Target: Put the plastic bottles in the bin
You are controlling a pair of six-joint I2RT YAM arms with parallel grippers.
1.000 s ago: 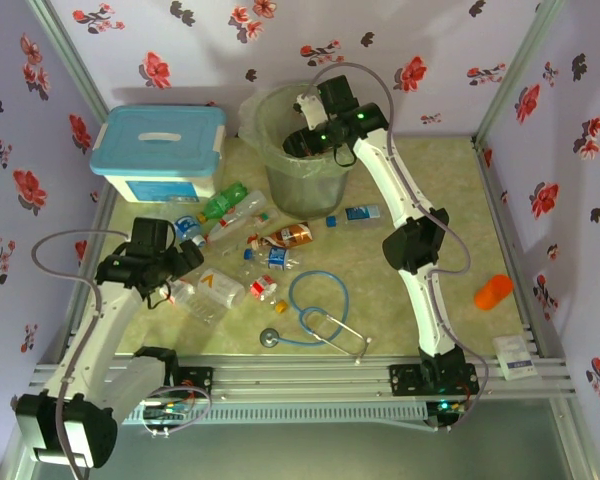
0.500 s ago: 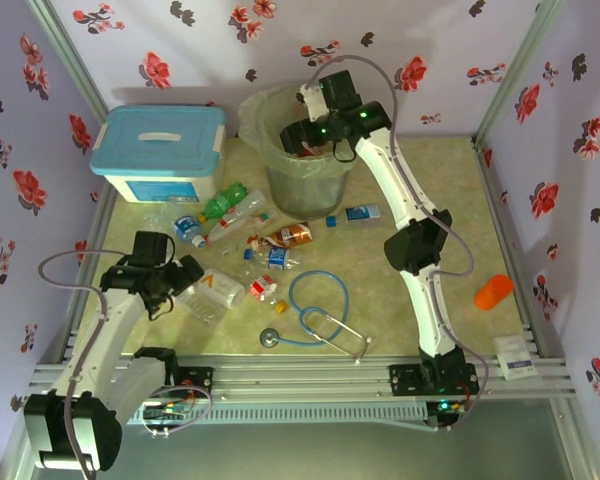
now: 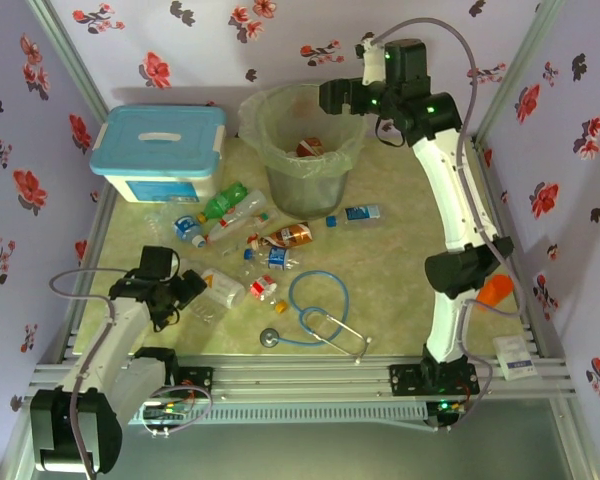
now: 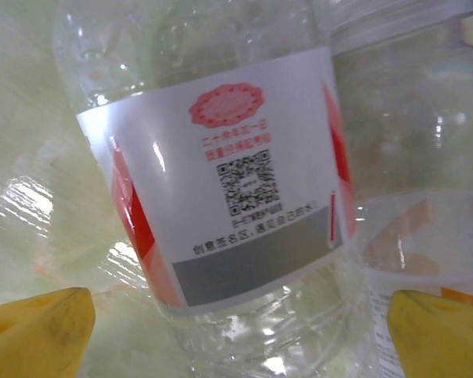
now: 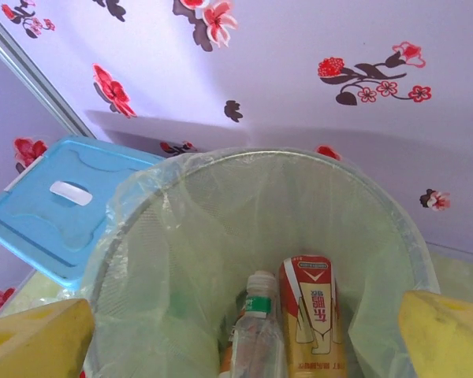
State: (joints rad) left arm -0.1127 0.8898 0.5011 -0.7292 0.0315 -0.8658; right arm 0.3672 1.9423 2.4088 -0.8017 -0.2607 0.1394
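Left gripper (image 3: 183, 290) sat low at the near-left of the table. Its jaws were spread, with fingers (image 4: 38, 327) on either side of a clear bottle (image 4: 229, 205) with a white and red label, not pinching it. A second clear bottle (image 4: 426, 157) lay close against its right side; couldn't tell if they touched. Right gripper (image 3: 332, 97) hung by the far-right rim of the bin (image 3: 302, 178), jaws wide apart with nothing between them. Two bottles lay in the bin, a clear one with a white cap (image 5: 255, 323) and one with an orange-red label (image 5: 309, 311). The rest lay loose on the table in front of the bin: a green bottle (image 3: 223, 200), a brown one (image 3: 290, 235), a blue-labelled one (image 3: 358, 212), and a few small ones between.

Handling, judged: the bottle looked empty, so light. Its thin walls would likely dent and spring back. It was smooth and round, so it could roll or squirt out of a pinch. The best hold was across the labelled middle, where the wall ran straight. The neighbour crowded the right finger, so there was a risk of catching both.

Surface was a pale green marbled mat (image 3: 400, 270), glossy, so bottles would probably slide on it. The room was closed in by flowered walls. A white box with a blue lid (image 3: 160, 150) stood back left, just beside the bin. A stethoscope (image 3: 315, 318) lay near the middle and an orange thing (image 3: 493, 291) at the right. The bin mouth was wide and bag-lined, so the drop looked easy.
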